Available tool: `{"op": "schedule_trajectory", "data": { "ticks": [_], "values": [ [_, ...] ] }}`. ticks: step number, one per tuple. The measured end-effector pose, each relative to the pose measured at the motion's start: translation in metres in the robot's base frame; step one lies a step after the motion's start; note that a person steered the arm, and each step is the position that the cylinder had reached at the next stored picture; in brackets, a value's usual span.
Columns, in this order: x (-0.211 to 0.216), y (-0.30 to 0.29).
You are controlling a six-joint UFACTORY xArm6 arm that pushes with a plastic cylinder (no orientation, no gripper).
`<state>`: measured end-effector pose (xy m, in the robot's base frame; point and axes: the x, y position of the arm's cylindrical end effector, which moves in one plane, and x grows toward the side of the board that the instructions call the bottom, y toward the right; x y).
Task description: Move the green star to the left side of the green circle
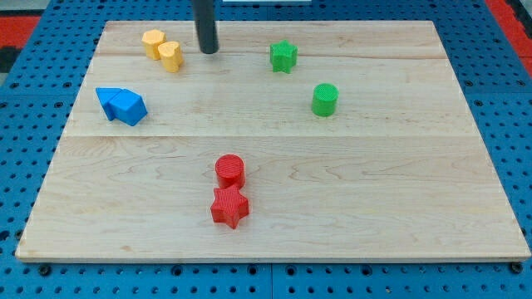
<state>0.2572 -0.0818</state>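
Note:
The green star (283, 56) sits near the view's top, right of centre. The green circle (324, 100) stands below it and a little to its right. The two are apart. My tip (208, 51) rests on the board near the view's top, well to the left of the green star and just right of the yellow blocks. It touches no block.
Two yellow blocks (163, 48) sit together at the view's top left. Two blue blocks (121, 105) sit together at the left. A red circle (229, 170) stands just above a red star (229, 207) at the lower centre. The wooden board (399, 191) lies on a blue pegboard.

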Motion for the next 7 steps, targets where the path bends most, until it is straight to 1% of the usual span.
{"op": "schedule_trajectory", "data": {
  "ticks": [1,2,3,4,5,6,7],
  "values": [
    [-0.003,0.025],
    [-0.016,0.087],
    [0.025,0.077],
    [0.054,0.038],
    [0.030,0.059],
    [-0.002,0.104],
    [0.001,0.161]
  ]
}}
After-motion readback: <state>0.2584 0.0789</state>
